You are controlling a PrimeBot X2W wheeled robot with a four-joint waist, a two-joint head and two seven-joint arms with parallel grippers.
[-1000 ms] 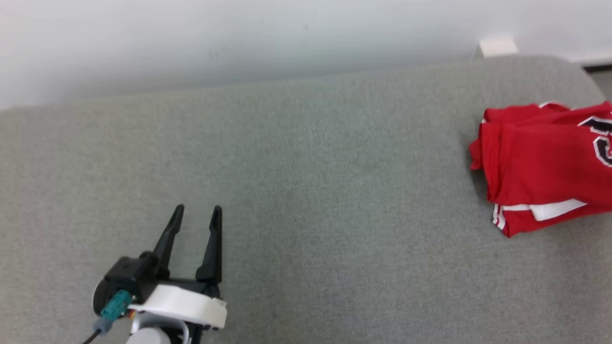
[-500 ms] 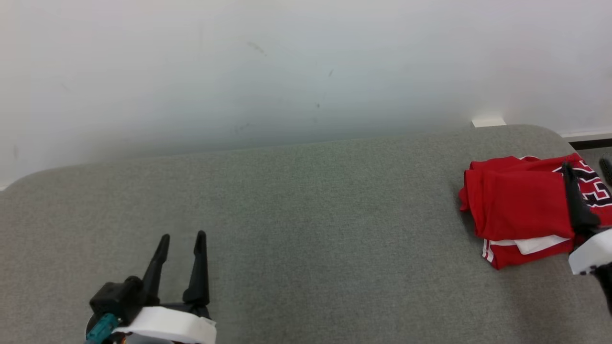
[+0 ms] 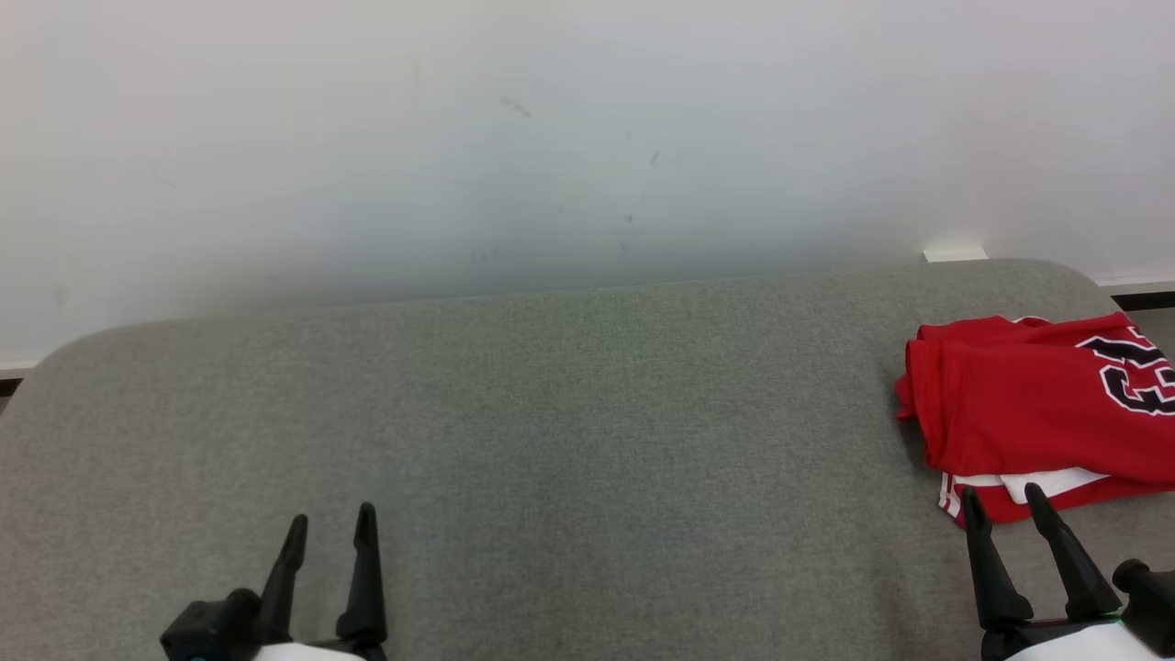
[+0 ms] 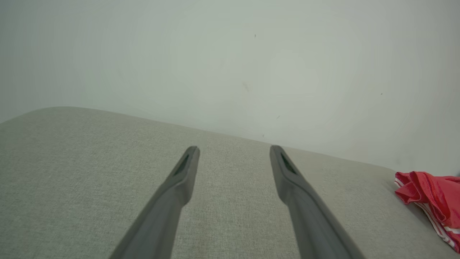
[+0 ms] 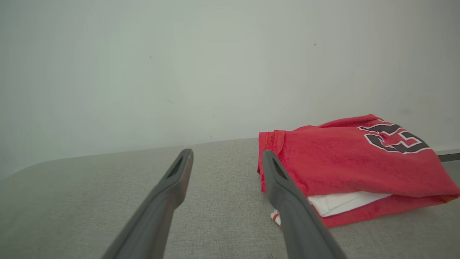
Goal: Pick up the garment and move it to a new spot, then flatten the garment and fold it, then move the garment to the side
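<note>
Garment lies just beyond right fingers; left fingers well apart; both spread, empty.

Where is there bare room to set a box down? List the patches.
Free: the grey surface from the left gripper across to the garment, back to the wall. Crowded: the right end, where the garment lies with the right gripper close before it.

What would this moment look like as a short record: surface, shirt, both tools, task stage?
surface: grey, cloth-covered, against a white wall
shirt: red, folded, lying at the surface's right end
left tool: open, holding nothing, near left
right tool: open, holding nothing, by the shirt's near edge
task stage: shirt appears folded and set aside
</note>
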